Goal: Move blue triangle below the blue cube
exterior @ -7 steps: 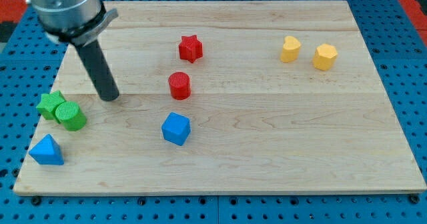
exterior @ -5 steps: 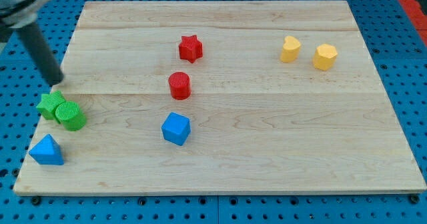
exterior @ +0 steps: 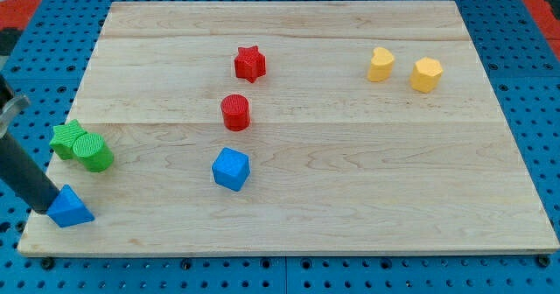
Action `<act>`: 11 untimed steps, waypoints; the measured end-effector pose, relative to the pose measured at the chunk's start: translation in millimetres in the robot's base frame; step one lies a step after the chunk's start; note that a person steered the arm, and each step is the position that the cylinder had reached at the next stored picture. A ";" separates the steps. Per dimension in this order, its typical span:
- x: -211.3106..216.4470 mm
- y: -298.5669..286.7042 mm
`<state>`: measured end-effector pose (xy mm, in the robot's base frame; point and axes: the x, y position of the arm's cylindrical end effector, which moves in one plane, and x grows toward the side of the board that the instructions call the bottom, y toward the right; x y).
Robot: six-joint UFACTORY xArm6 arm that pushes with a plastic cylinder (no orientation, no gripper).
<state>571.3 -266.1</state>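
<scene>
The blue triangle (exterior: 71,207) lies near the board's bottom left corner. My tip (exterior: 44,208) touches its left side, the dark rod slanting up to the view's left edge. The blue cube (exterior: 231,169) sits at the board's lower middle, well to the right of the triangle and slightly higher in the view.
A green star (exterior: 64,137) and a green cylinder (exterior: 94,153) touch each other just above the triangle. A red cylinder (exterior: 235,112) and a red star (exterior: 249,63) stand above the cube. Two yellow blocks (exterior: 381,65) (exterior: 426,73) sit at the top right. The wooden board (exterior: 350,198) ends just below the triangle.
My tip swept from right of the green blocks to the board's left edge, then down to the triangle's left side. The triangle has shifted slightly right and down.
</scene>
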 end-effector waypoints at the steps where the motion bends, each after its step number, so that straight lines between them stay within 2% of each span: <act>1: 5.5 36.0; 4: 6.4 159.2; 5: 16.6 177.3; 6: 45.3 170.1; 7: 46.4 214.0; 8: 44.4 292.8; 9: 41.1 303.3; 10: 22.5 333.4; 11: -6.8 333.4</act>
<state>564.6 67.3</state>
